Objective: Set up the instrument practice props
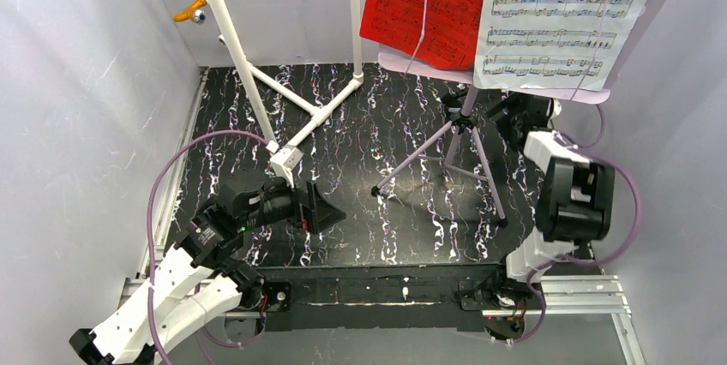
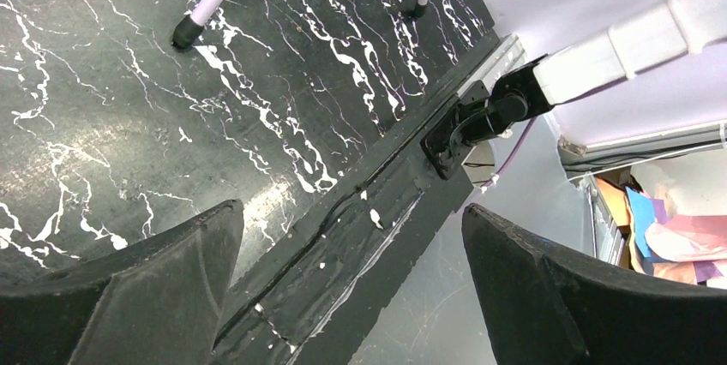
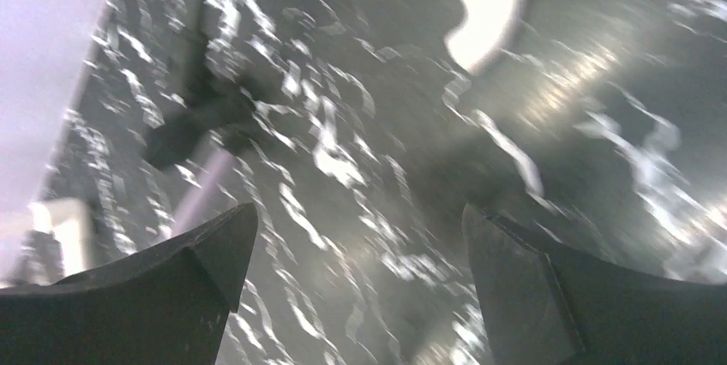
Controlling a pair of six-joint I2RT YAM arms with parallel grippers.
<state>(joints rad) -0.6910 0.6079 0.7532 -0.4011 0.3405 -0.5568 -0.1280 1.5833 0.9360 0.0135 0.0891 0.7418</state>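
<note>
A black, white-veined table [image 1: 386, 241] is lying between grey walls [image 1: 86, 82]. At its near left, the left gripper [image 2: 351, 211] is holding its jaws wide with nothing between. The right gripper [image 3: 360, 211], likewise spread and empty, is hanging beside the lilac music stand [image 1: 464, 118], which is carrying the red music sheet [image 1: 424, 5] left of the white music sheet [image 1: 566, 18] at the far right. The white PVC pipe frame [image 1: 249, 82] is standing far left.
</note>
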